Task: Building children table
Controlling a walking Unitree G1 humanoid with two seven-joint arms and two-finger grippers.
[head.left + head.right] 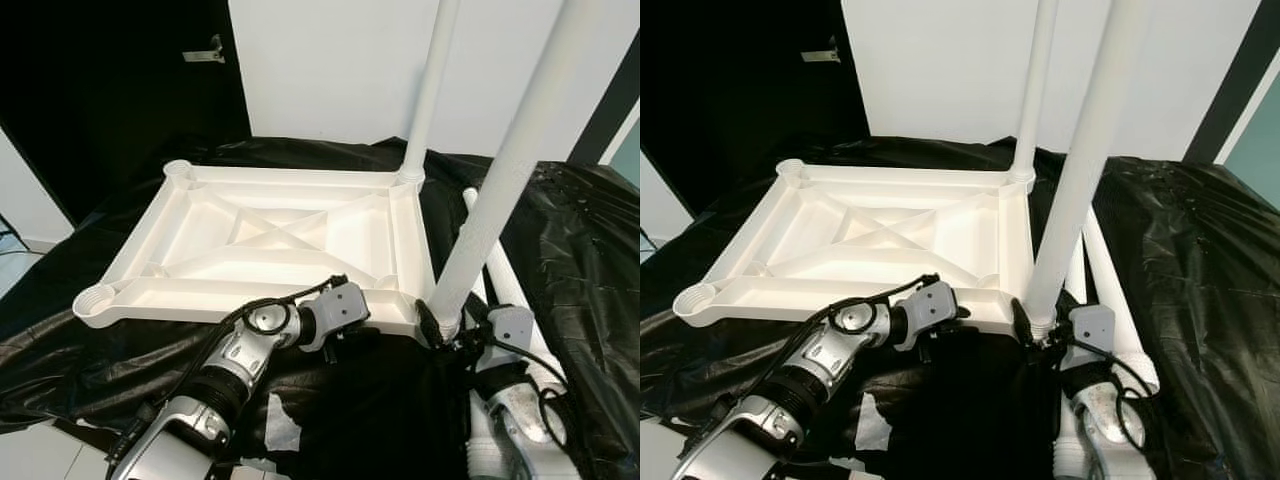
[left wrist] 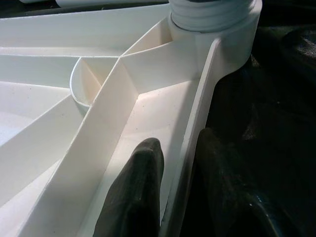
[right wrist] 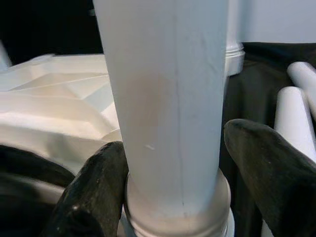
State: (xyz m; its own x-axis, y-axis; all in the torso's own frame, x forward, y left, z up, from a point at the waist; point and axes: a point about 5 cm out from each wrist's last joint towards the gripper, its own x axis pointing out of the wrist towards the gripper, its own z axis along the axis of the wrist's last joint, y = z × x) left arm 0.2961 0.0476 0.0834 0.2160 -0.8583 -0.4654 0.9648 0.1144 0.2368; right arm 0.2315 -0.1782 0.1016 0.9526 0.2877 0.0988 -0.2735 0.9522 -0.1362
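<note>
The white children's tabletop (image 1: 270, 240) lies upside down on a black sheet. One white leg (image 1: 430, 90) stands in its far right corner. A second leg (image 1: 510, 170) stands at the near right corner. My left gripper (image 1: 347, 335) is shut on the tabletop's near rim (image 2: 197, 113), one finger (image 2: 138, 187) inside the wall and one outside. My right gripper (image 1: 445, 330) is open around the base of the near leg (image 3: 168, 98). One finger (image 3: 94, 187) touches that leg; the other stands a little off it.
Two more white legs (image 1: 1110, 280) lie on the black sheet (image 1: 580, 250) to the right of the tabletop. Both left corner sockets (image 1: 95, 300) (image 1: 178, 170) are open rings. A dark door (image 1: 120, 90) and a white wall stand behind.
</note>
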